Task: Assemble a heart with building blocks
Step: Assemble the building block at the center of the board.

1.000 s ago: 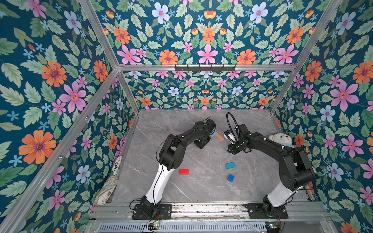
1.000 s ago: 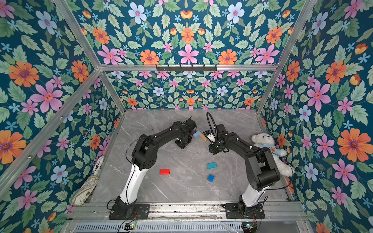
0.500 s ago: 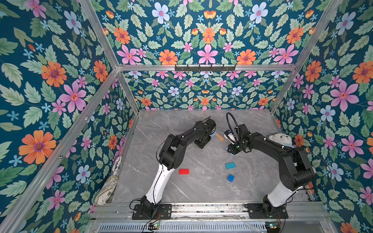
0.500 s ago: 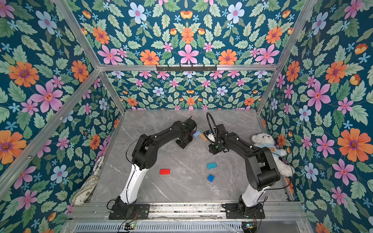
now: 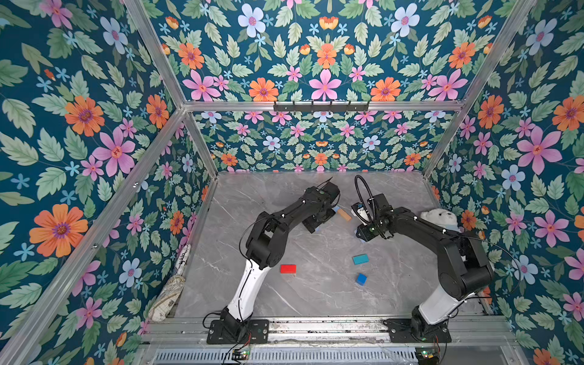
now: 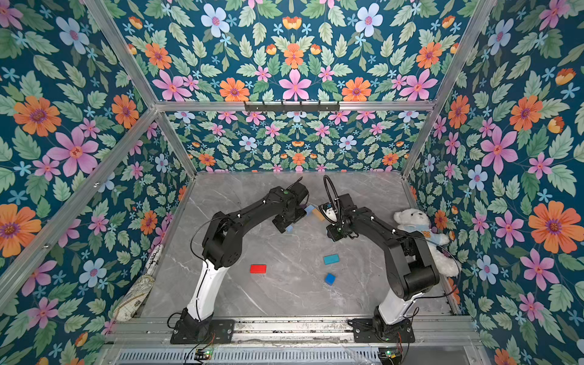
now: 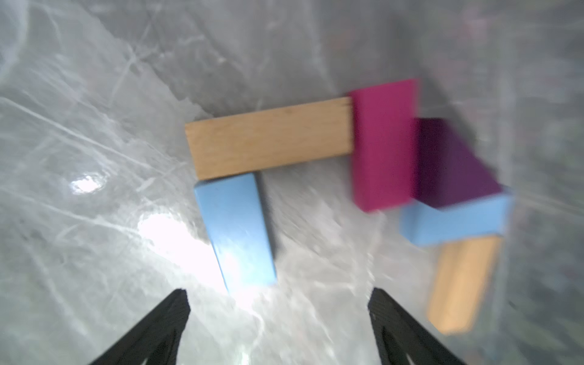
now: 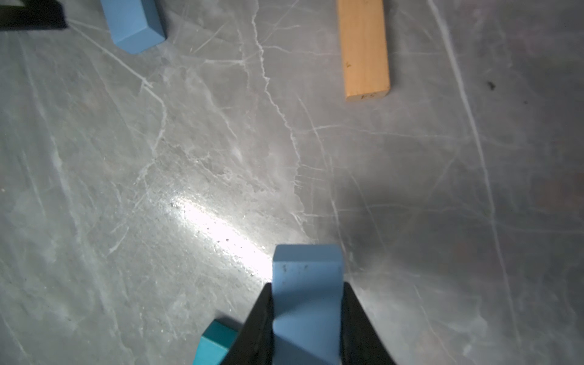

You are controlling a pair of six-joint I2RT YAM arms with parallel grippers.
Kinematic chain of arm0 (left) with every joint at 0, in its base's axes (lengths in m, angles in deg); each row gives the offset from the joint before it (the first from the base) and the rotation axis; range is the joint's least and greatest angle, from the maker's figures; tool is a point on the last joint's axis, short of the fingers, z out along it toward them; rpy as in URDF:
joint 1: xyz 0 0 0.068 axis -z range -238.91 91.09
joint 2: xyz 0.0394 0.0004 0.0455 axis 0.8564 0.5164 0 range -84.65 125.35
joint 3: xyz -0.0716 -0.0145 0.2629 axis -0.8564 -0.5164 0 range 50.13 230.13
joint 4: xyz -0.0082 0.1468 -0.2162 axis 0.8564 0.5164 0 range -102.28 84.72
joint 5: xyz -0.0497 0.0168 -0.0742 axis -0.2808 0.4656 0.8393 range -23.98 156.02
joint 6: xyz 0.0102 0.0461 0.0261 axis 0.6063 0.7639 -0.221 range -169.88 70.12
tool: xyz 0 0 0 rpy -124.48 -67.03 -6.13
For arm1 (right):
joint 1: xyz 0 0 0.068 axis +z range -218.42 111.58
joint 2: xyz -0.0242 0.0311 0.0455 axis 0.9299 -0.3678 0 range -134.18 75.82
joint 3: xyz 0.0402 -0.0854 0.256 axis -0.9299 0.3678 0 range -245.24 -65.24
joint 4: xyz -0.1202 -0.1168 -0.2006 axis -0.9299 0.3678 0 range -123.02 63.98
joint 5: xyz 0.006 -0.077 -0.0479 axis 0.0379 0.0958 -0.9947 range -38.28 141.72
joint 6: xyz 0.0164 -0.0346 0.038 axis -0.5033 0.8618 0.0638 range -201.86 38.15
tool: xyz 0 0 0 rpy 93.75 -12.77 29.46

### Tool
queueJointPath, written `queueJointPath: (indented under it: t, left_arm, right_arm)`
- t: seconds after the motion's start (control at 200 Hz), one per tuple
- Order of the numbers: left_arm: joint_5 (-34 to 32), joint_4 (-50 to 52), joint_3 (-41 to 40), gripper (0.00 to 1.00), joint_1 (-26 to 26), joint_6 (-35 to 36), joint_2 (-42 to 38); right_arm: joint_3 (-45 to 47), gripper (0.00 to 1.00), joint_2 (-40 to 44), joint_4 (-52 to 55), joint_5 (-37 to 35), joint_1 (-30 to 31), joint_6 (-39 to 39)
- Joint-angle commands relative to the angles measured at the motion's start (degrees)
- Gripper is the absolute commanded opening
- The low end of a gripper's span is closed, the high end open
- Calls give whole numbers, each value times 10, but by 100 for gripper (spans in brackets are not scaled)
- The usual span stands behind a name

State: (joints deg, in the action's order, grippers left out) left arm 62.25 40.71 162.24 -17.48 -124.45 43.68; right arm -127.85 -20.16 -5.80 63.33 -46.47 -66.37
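Observation:
In the left wrist view a chain of building blocks lies on the table: a light blue block (image 7: 235, 234), a tan one (image 7: 268, 139), a magenta one (image 7: 384, 145), a purple triangle (image 7: 452, 164), another light blue block (image 7: 455, 221) and a second tan one (image 7: 461, 284). They form the upper part of the heart. My left gripper (image 7: 279, 300) stands open just behind the first light blue block, touching nothing. My right gripper (image 8: 307, 286) is shut on a light blue block (image 8: 306, 265), held above the table beside a teal block (image 8: 215, 344).
Loose in both top views lie a red block (image 5: 288, 269), a teal block (image 5: 360, 259) and a blue block (image 5: 361, 279) on the near half of the table. A white plush bear (image 6: 414, 224) leans at the right wall. A rolled cloth (image 5: 166, 297) lies front left.
My left gripper has opened and let go of the light blue block, which now lies against the tan block. The right arm has held still with its block.

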Motion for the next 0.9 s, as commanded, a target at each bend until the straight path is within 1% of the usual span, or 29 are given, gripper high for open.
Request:
queueJointPath:
  t: [0.0,0.06,0.14,0.155,0.195,0.28,0.345,0.4,0.485,0.61,0.725,0.895]
  left_arm:
    - [-33,-4,-8,94,1,78,-34]
    - [-57,-15,-34,95,0,112,-62]
    - [-91,-50,-93,97,-6,155,-112]
    - [-97,-64,-107,97,-8,162,-122]
    - [-105,-85,-139,97,-14,179,-147]
    - [-103,-116,-196,98,-39,209,-183]
    - [-94,-127,-224,98,-59,226,-199]
    - [-84,-138,-241,98,-74,240,-207]
    - [-79,-144,-252,98,-88,257,-212]
    - [-67,-155,-267,98,-103,271,-214]
    - [-59,-165,-278,99,-110,280,-218]
    - [-56,-176,-296,99,-122,292,-226]
  right_arm:
    - [-26,0,5,-12,-51,15,-140]
    - [-41,0,5,-6,-116,29,-236]
    - [-49,0,6,-8,-161,50,-351]
    - [-48,0,24,-11,-166,54,-375]
    - [-42,0,33,-26,-178,66,-425]
    - [-49,0,29,-25,-244,99,-534]
    - [-63,0,16,-15,-271,119,-603]
    - [-86,0,-23,11,-291,133,-658]
    - [-127,0,-68,50,-325,157,-714]
    - [-174,0,-132,91,-336,179,-767]
    - [-180,0,-163,79,-321,180,-784]
    - [-199,0,-196,79,-323,180,-800]
